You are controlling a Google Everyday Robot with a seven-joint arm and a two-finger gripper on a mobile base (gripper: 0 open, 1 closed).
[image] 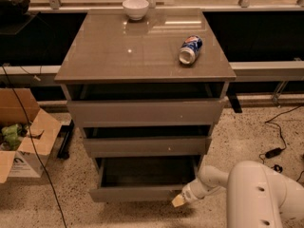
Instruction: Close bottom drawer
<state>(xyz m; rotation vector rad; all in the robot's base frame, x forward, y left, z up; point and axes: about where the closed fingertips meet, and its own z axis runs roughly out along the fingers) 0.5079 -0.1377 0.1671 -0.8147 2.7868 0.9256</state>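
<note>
Tan-tipped, holding the tool [179,201] at five o'clock, just at the right front corner of the bottom drawer [137,193], standing pulled out at six; not showing how far open. Farther, on the worktop [118,56], seeing a can [191,50] lying at one, a bowl [136,8] at twelve.

The gripper [179,201] is sitting bottom centre-right of the frame, right at the bottom drawer [133,193] front's right corner. Bare floor [71,208] is lying open in front of it. A cardboard box [23,146] is crowding the lower left, and cables [278,141] are trailing at right.
</note>
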